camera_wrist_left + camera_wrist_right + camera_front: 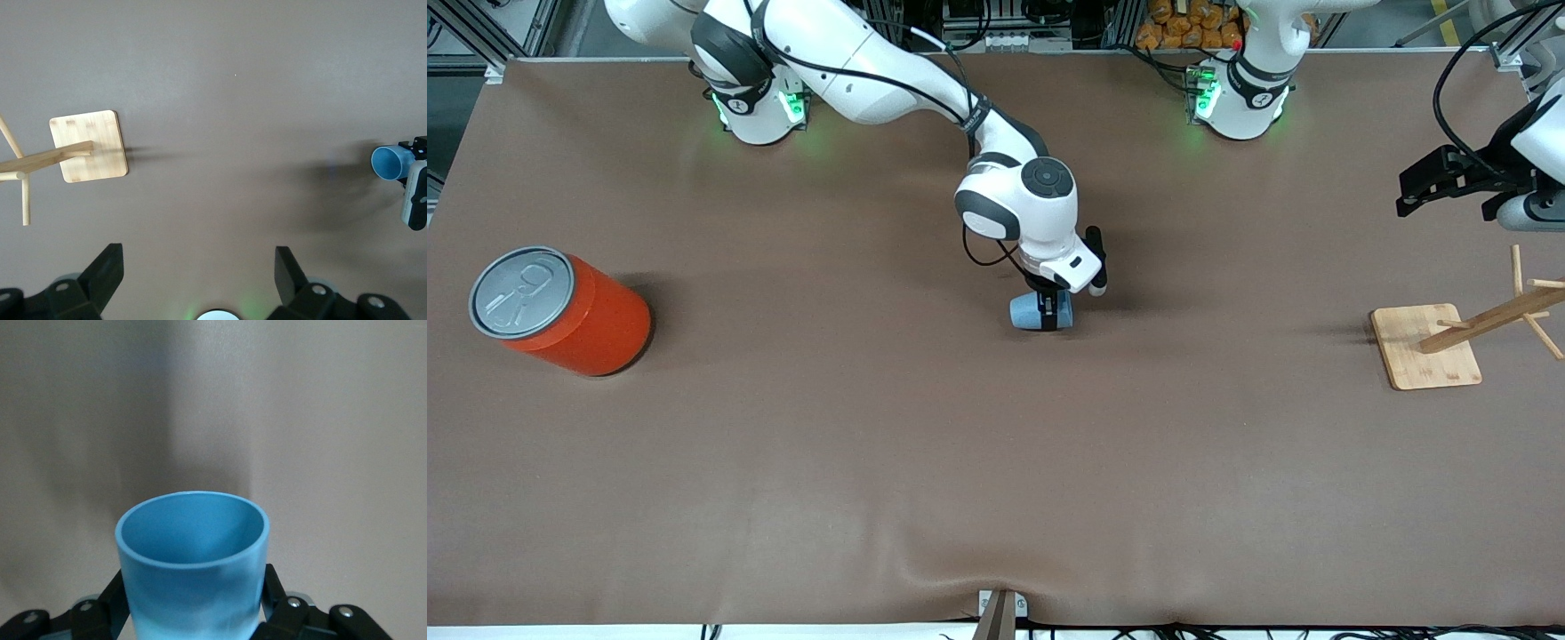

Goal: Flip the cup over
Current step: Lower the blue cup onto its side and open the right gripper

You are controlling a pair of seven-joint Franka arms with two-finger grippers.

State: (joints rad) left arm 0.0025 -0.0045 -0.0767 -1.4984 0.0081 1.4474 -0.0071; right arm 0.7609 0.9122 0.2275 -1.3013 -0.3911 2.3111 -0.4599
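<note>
- Light-blue and matte, the cup (1039, 311) lay on its side near the middle of the brown table (871, 462), its open mouth turned toward the left arm's end, as the left wrist view showed (392, 163).
- The right gripper (1052, 307) was down at the cup, its two black fingers (275, 600) pressed against the cup's sides, one on each flank, pinching it around the body.
- From the right wrist view the cup (193, 567) filled the lower frame, its rim a full ring with a darker blue inside, and bare tabletop (320, 420) showing past it.
- I could not tell whether the cup was resting on the cloth or lifted just clear of it; a dark shadow sat close under it.
- The left gripper (1449, 187) hung in the air over the left arm's end of the table, waiting, its fingers (107, 270) spread wide with nothing between them.
- A wooden rack (1467, 333) with a square bamboo base and slanted pegs stood on the table below that gripper, well apart from the cup.
- An orange-red can (560, 307) with a grey pull-tab lid stood at the right arm's end of the table, well apart from the cup.
</note>
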